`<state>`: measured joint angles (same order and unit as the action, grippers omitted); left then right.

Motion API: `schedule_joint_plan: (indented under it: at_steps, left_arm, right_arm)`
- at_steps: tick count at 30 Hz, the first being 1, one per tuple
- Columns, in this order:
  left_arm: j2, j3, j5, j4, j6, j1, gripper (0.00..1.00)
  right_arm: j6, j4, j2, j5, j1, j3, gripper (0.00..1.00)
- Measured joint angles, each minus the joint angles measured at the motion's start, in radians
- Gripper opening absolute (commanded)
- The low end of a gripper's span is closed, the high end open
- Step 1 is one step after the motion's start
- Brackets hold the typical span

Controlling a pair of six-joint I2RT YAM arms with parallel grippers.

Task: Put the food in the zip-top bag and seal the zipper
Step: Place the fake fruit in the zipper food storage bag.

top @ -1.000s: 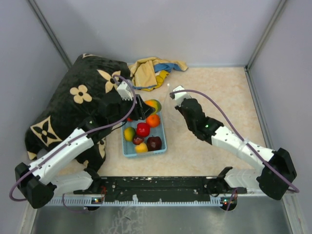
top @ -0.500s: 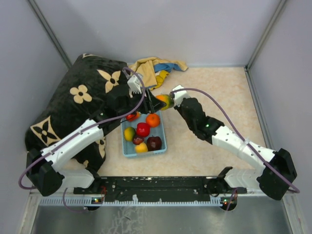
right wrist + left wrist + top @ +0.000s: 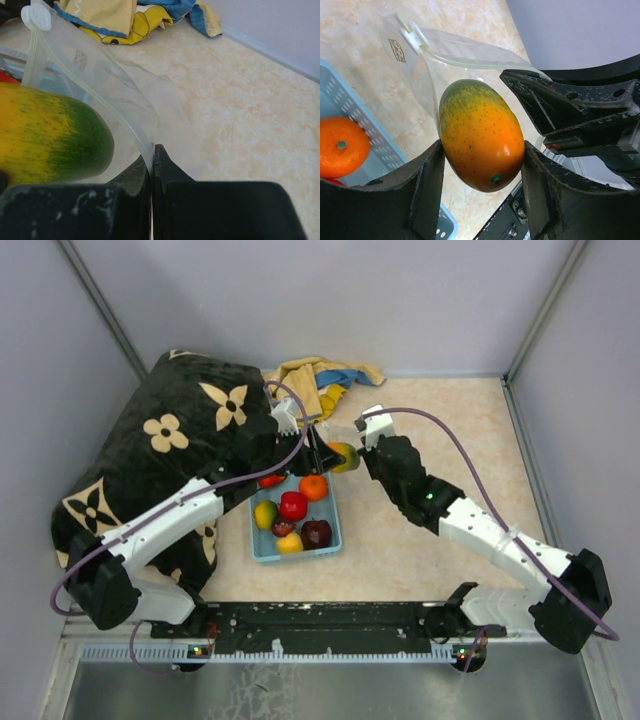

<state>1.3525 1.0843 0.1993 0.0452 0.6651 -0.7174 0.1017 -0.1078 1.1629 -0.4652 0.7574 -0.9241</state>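
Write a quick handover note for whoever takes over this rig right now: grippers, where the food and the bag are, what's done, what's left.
Left gripper: shut on an orange-and-green toy fruit, held at the mouth of the zip-top bag.
Right gripper: shut on the zipper, holding the bag open above the table.
Done: no fruit visible inside the bag yet.
Left: drop this fruit in, move the other fruits from the blue basket, then seal the zipper.
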Motion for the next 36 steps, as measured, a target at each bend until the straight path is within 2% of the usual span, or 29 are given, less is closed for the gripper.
schedule_joint_plan:
  at_steps: [8,16,21,31,36]
  left_arm:
    - [0.057,0.032,0.029,0.004,0.011,-0.017,0.51]
    - [0.063,0.036,0.039,-0.014,0.016,-0.034,0.71]
    - [0.061,0.036,0.037,-0.003,0.014,-0.035,0.79]
    - [-0.008,0.036,0.028,0.063,-0.013,-0.035,0.84]
    - [-0.068,0.062,-0.016,0.166,-0.051,-0.035,0.87]
  right_arm:
    - [-0.083,0.031,0.000,0.023,0.000,0.001,0.00]
    - [-0.142,0.063,0.003,0.043,0.000,0.001,0.00]
    - [-0.161,0.064,0.002,0.043,0.000,0.003,0.00]
    - [-0.185,0.071,0.002,0.039,0.000,0.029,0.00]
    - [-0.177,0.072,-0.008,0.013,0.000,0.034,0.00]
